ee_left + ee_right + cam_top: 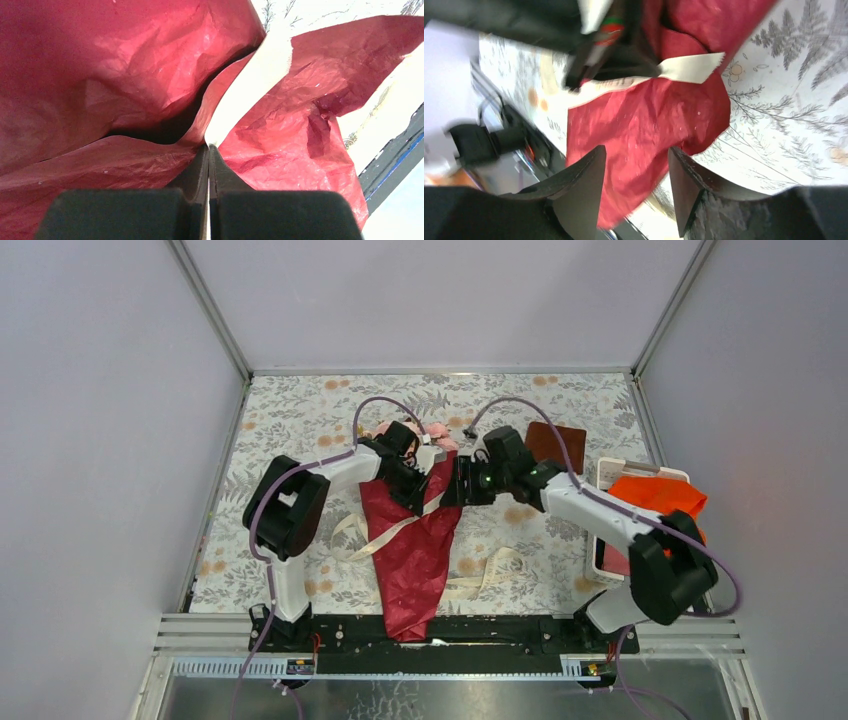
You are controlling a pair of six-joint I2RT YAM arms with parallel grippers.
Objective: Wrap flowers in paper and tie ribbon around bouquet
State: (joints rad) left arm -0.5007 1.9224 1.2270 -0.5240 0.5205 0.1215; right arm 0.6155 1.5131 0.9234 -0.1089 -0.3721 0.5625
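- Centrally, left gripper (208,148) pinches the ribbon (250,85), fingers fully closed, against the bouquet (412,550).
- Right gripper (635,152), lower frame: fingers parted, gripping nothing.

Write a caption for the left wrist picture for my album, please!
Pinched tight: the left gripper shut on the cream ribbon, with crinkly crimson paper behind it.

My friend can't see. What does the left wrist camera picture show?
The left tool, shut, pinches a cream ribbon that runs up across crumpled crimson paper. A bit of leaf-patterned table shows at the top right.
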